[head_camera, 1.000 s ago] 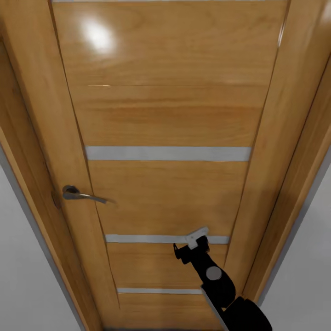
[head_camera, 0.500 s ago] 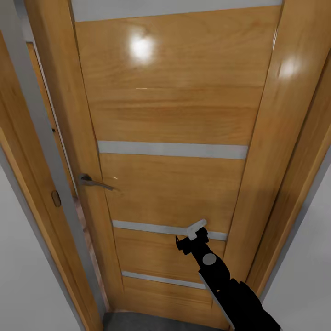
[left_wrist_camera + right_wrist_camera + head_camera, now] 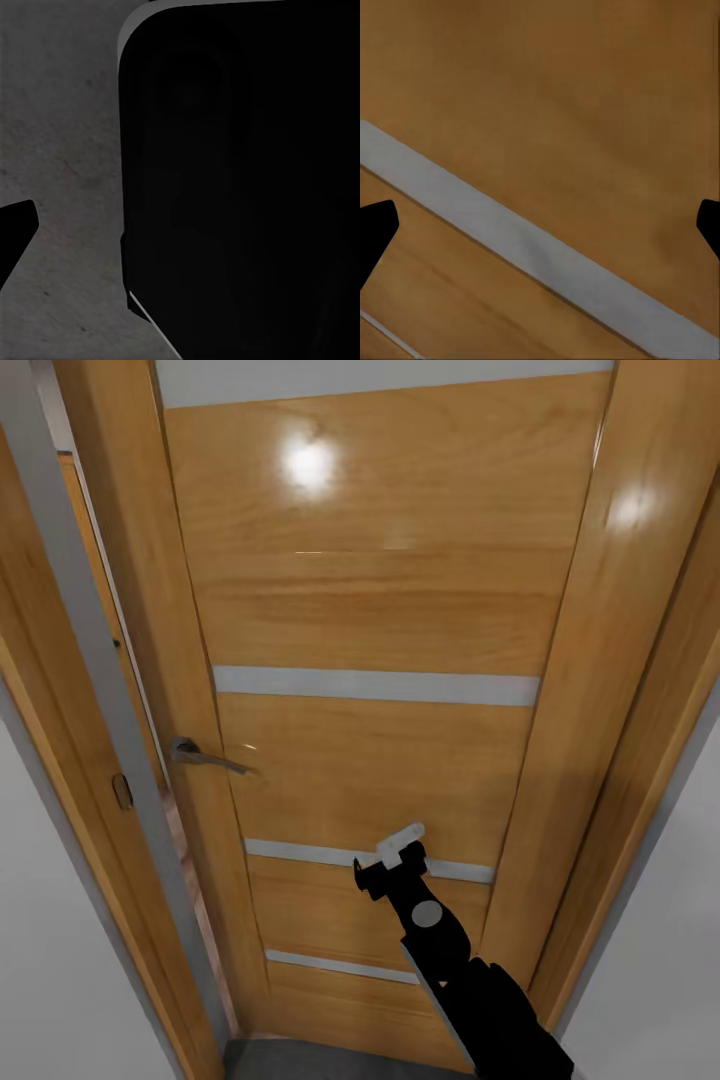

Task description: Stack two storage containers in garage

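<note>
A glossy wooden door (image 3: pixel 370 620) with grey horizontal inlay strips (image 3: pixel 375 686) stands before the robot, slightly ajar: a narrow gap at its handle side shows a sliver of plank flooring beyond. The metal lever handle (image 3: pixel 205 757) sits on the door's left stile, lever pointing right toward the panel. The door's long axis runs vertical; the strips cross it horizontally.

The right arm (image 3: pixel 450 960) reaches fwd from lower right, its gripper (image 3: pixel 392 857) held short of the door, in front of the third strip down. Right wrist cam: the two dark fingertips (image 3: pixel 376 229) sit far apart at opposite edges, jaws spread wide w/ nothing between, facing the door and a grey strip.

Left wrist cam: one dark fingertip (image 3: pixel 15 232) over dark speckled concrete floor (image 3: pixel 60 135), beside a black robot body panel; left pincer's state can't be told.

A strip of that grey floor shows at the door's foot, head view.
</note>
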Robot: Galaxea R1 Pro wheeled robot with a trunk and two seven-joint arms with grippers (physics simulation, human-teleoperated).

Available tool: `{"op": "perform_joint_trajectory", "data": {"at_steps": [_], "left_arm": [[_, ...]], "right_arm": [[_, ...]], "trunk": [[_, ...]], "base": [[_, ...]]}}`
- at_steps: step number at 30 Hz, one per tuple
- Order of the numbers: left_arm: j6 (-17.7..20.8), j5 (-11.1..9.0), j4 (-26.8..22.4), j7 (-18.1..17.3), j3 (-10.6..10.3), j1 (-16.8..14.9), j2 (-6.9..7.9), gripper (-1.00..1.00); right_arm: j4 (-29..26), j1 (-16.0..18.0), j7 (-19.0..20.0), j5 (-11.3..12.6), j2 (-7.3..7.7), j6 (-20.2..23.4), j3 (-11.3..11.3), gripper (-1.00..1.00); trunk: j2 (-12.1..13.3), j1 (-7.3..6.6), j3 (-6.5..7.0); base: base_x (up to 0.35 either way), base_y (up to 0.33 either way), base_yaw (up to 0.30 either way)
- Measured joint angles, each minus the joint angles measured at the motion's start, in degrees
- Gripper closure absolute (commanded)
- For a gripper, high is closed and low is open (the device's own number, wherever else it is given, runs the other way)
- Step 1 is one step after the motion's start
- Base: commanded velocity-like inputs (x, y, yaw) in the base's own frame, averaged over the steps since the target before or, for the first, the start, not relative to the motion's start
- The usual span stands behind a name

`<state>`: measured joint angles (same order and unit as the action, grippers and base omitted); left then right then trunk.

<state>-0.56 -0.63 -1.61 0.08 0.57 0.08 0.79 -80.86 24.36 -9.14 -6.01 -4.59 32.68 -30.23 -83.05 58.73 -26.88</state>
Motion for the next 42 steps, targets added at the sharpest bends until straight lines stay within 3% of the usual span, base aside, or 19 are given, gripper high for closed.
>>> {"op": "perform_joint_trajectory", "data": {"at_steps": [2,5,11,19,26,29,35,39,42], "left_arm": [[0.0,0.0,0.0,0.0,0.0,0.0,0.0,-1.0],[0.0,0.0,0.0,0.0,-0.1,0.0,0.0,-1.0],[0.0,0.0,0.0,0.0,-0.1,0.0,-0.08,-1.0],[0.0,0.0,0.0,0.0,-0.2,0.0,-0.09,-1.0],[0.0,0.0,0.0,0.0,-0.2,0.0,-0.09,-1.0],[0.0,0.0,0.0,0.0,-0.2,0.0,-0.09,-1.0],[0.0,0.0,0.0,0.0,-0.2,0.0,-0.01,-1.0],[0.0,0.0,0.0,0.0,-0.2,0.0,0.0,-1.0],[0.0,0.1,0.0,0.0,-0.2,0.0,0.0,-1.0]], "right_arm": [[0.5,1.5,0.0,-0.4,-0.95,0.2,0.0,-1.0],[0.7,3.3,1.4,0.5,-1.39,0.6,0.0,-1.0],[2.6,6.8,3.1,-0.4,-2.33,1.8,0.1,-1.0],[14.5,14.1,3.5,0.2,-2.86,1.3,0.2,-1.0],[18.0,16.0,3.4,0.6,-2.88,1.1,0.4,-1.0],[21.7,18.6,3.2,0.4,-3.21,1.1,0.5,-1.0],[27.9,22.7,2.9,3.1,-4.03,0.8,0.6,-1.0],[28.7,23.5,2.9,4.1,-4.21,0.6,0.6,-1.0],[28.0,23.7,2.0,3.0,-5.41,1.2,0.5,-1.0]], "trunk": [[0.0,0.0,0.0],[0.0,0.0,-0.01],[0.0,0.0,0.0],[0.0,0.0,0.0],[0.0,0.0,0.0],[0.0,0.0,0.0],[0.0,0.0,-0.01],[0.0,0.0,-0.01],[0.0,0.0,0.0]], "base": [[0.0,0.0,0.0],[0.0,0.0,0.0],[0.0,0.0,0.0],[0.0,0.0,0.0],[0.0,0.0,0.0],[0.0,0.0,0.0],[0.0,0.0,0.0],[0.0,0.0,0.0],[0.0,0.0,0.0]]}}
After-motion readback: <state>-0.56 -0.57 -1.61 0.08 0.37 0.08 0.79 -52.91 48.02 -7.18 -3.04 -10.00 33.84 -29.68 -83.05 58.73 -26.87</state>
